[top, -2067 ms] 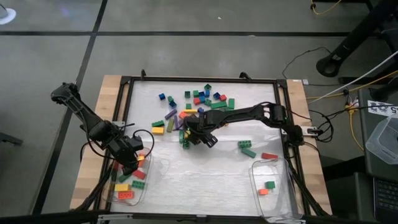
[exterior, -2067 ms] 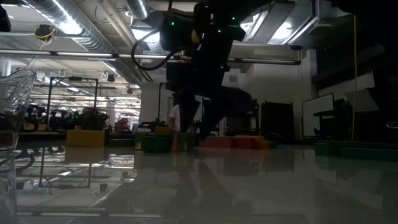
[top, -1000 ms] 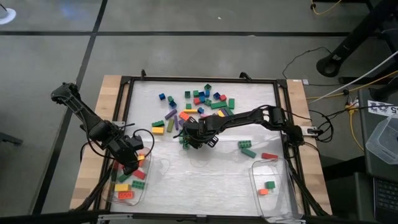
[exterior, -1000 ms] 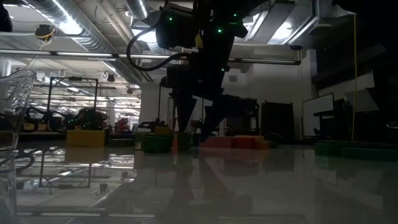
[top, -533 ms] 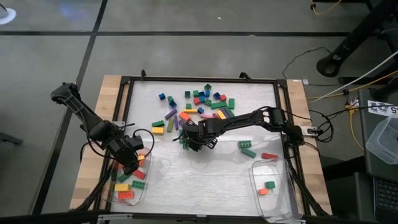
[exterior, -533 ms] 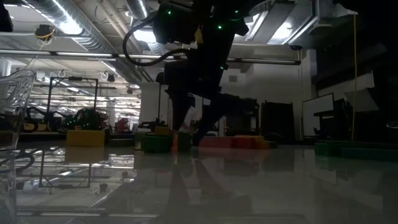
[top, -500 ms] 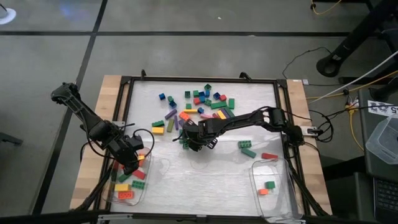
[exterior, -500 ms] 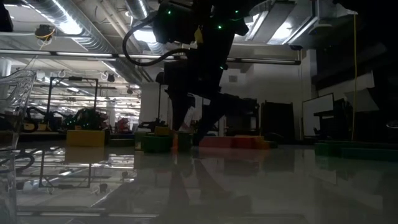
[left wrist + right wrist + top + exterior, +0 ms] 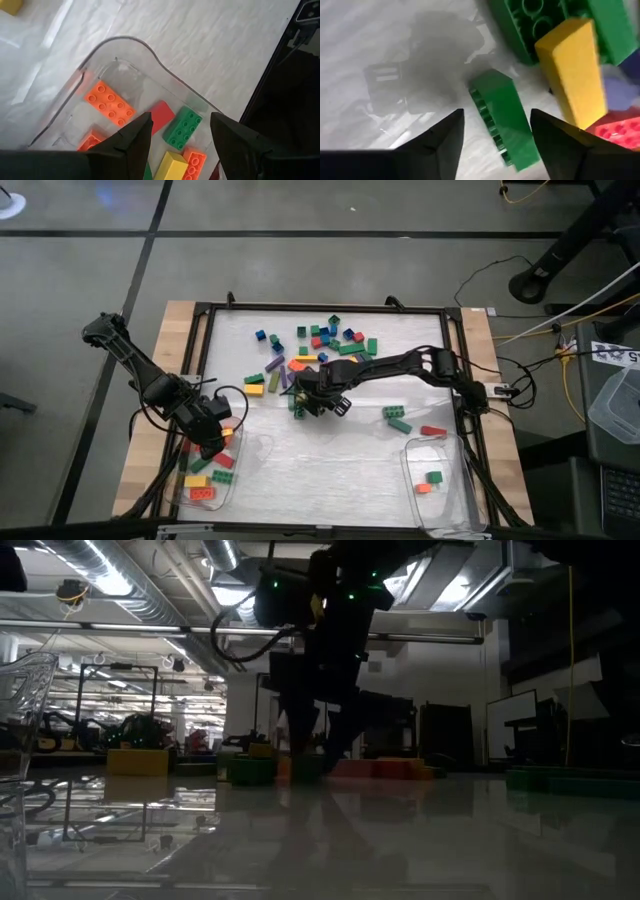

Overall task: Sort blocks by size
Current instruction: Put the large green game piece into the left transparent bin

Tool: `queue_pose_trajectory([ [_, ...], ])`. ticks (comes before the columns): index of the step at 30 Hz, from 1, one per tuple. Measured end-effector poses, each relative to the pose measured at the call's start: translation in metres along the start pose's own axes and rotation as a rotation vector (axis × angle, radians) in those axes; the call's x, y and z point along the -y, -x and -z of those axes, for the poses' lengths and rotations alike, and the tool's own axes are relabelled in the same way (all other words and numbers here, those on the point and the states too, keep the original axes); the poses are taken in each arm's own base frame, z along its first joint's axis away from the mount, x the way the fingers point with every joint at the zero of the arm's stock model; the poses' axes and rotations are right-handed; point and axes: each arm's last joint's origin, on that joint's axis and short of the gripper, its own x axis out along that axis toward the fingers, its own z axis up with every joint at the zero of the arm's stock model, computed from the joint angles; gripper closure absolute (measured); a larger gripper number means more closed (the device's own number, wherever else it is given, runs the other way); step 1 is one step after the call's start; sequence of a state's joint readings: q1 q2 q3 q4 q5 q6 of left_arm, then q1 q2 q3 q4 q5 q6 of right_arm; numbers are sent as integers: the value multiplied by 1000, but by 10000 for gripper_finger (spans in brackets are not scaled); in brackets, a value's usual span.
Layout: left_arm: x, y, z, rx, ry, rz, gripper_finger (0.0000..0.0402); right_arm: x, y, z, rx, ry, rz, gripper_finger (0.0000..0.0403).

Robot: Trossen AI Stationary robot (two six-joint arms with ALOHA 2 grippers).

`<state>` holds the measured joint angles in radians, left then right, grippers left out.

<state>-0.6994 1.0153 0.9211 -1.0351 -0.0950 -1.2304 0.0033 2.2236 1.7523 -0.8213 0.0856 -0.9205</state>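
overhead, table-level and two close wrist views

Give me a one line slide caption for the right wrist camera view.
Right gripper, fingers open, straddles a small green block lying tipped on its side on the white table, next to a yellow block.

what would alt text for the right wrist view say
A small green block lies on its side on the white table between the open jaws of the right gripper, not yet gripped. Just beyond it, a yellow block leans against a larger green block, with a red block beside them.
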Motion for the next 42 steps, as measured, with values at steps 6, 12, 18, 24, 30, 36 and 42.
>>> queue_pose_trajectory([
  [6, 0, 0, -1, 42, -28, -12, 211, -2, -13, 3, -31, -59, -37, 271],
  [12, 1, 0, -6, 172, -75, -37, 211, -3, -8, -1, -42, -81, -29, 313],
  [18, 3, 2, -13, 377, -122, -80, 211, 14, 22, -16, -1, -120, 59, 313],
  [24, 7, -1, -19, 550, -206, -187, 211, 36, 56, -33, 148, -134, 161, 296],
  [30, 13, -18, -24, 639, -396, -397, 211, 53, 74, -44, 284, -173, 293, 310],
  [36, 16, -40, -32, 672, -527, -608, 211, 58, 78, -48, 347, -201, 335, 297],
  [42, 15, -57, -42, 633, -541, -704, 211, 56, 79, -52, 382, -193, 319, 308],
])
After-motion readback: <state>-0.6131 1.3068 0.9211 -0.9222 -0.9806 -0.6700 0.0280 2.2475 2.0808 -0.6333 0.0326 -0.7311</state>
